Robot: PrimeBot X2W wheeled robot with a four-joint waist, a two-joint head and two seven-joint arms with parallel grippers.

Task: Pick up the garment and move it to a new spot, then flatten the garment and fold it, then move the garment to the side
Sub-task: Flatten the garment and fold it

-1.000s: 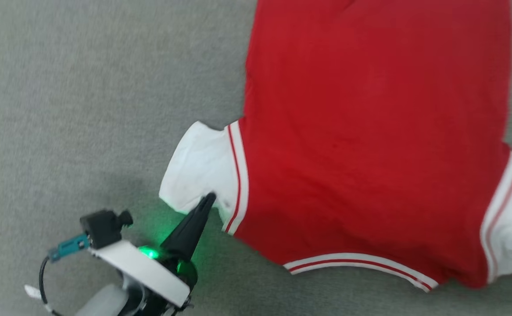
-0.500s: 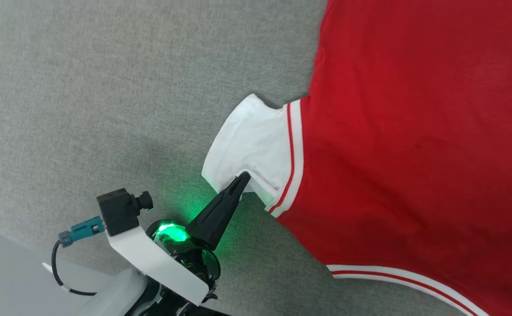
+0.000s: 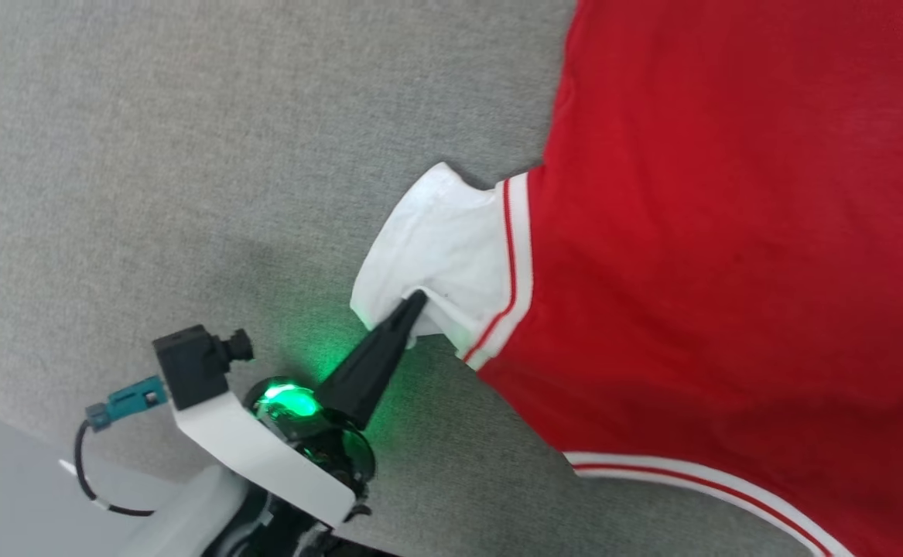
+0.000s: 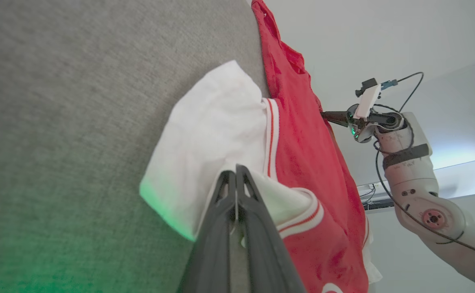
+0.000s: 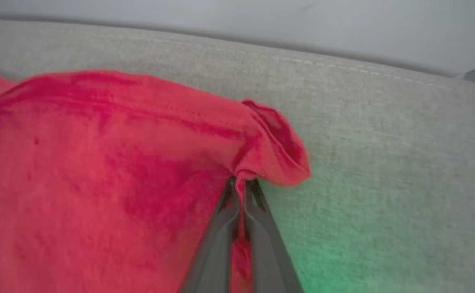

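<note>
A: Where lay the shirt [image 3: 730,232]?
B: Right of the head view, on grey cloth [image 3: 188,155]. Left gripper [image 3: 414,300] was clamped on its white sleeve [image 3: 436,240], right gripper [image 5: 241,183] on a red edge.

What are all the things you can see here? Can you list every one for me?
garment: one, bright red with a white sleeve and white bands with red stripes, lying on the grey surface.
grey surface: one, grey woven fabric, under the garment.
left gripper: one, dark fingers, shut on the white sleeve's edge.
right gripper: one, dark fingers, shut on a red edge of the garment.
</note>
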